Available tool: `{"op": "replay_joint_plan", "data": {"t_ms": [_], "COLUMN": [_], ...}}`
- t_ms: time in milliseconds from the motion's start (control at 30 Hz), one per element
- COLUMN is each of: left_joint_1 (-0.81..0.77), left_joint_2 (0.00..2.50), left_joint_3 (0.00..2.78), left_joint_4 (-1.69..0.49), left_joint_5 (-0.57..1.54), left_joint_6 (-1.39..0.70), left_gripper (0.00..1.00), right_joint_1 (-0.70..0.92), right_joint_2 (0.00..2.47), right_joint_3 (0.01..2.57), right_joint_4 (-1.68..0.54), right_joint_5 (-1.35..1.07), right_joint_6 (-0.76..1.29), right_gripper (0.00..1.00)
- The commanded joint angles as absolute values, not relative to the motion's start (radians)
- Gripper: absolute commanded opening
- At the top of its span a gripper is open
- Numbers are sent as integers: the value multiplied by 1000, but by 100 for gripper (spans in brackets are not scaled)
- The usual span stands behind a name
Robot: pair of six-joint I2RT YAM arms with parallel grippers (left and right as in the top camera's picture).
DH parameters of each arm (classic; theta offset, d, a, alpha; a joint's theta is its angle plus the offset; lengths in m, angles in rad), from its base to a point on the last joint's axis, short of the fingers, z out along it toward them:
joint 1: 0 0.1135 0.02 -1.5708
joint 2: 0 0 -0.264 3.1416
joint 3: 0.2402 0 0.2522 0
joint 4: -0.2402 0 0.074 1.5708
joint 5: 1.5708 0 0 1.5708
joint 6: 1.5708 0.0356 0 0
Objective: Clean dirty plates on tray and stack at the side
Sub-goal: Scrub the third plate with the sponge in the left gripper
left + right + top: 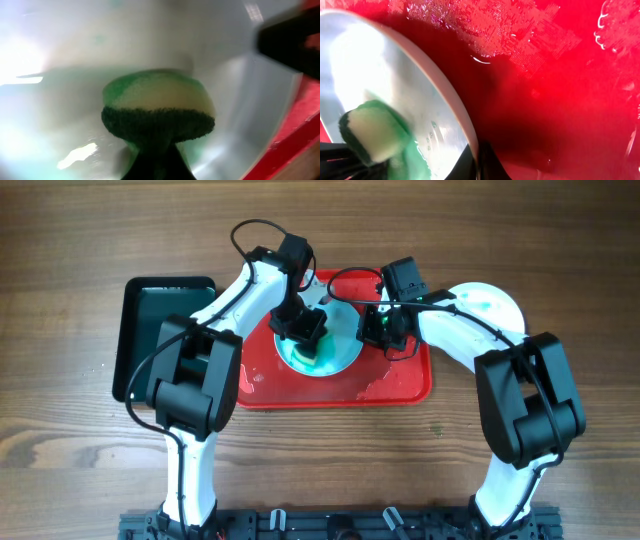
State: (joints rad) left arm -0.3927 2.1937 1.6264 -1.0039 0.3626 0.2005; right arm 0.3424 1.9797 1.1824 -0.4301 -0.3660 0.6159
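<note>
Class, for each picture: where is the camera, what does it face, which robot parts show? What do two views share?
Overhead: above table, looking down at tray; left arm, right arm show.
Left wrist: on left hand, holding sponge on plate.
Right wrist: on right hand, which grips plate rim.
Shared: both wrist views show sponge, plate.

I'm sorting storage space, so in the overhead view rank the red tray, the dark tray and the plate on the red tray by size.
Largest: red tray. Then dark tray. Smallest: plate. Each is partly covered, yet the order looks clear.
</note>
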Motion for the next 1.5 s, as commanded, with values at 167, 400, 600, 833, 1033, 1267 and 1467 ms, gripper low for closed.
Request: {"op": "replay_joint_plan", "data": {"t_ms": [167,400,600,833,1033,1267,1467], "left_joint_1": [-401,-403,-402,-402,-401,-400,-400], "left_joint_2": [2226,2226,2226,2226,2226,2226,2226], "left_joint_3": [1613,1613,1613,1613,1613,1613,1612], "left_joint_4": [-716,-803,-1002,-1070,-999,-678,-706], "left_joint_5": [103,-254,49,443,538,111,-246], "left_joint_6": [-194,-490,-98,367,366,-167,-383], "left_gripper": [4,4,4,4,4,4,4], "right_joint_1": [337,337,337,337,337,337,337], "right_joint_2": [2005,2005,2005,2005,2005,2005,2005], "right_joint_3": [1165,1165,1165,1165,1165,1165,1165], "right_joint_4": [-427,-427,-427,-426,-422,-422,-413], "right_joint_5": [-360,-360,-364,-367,-370,-374,-374], "right_joint_6": [628,628,624,618,617,611,605], "right_gripper": [4,4,4,4,4,4,4]}}
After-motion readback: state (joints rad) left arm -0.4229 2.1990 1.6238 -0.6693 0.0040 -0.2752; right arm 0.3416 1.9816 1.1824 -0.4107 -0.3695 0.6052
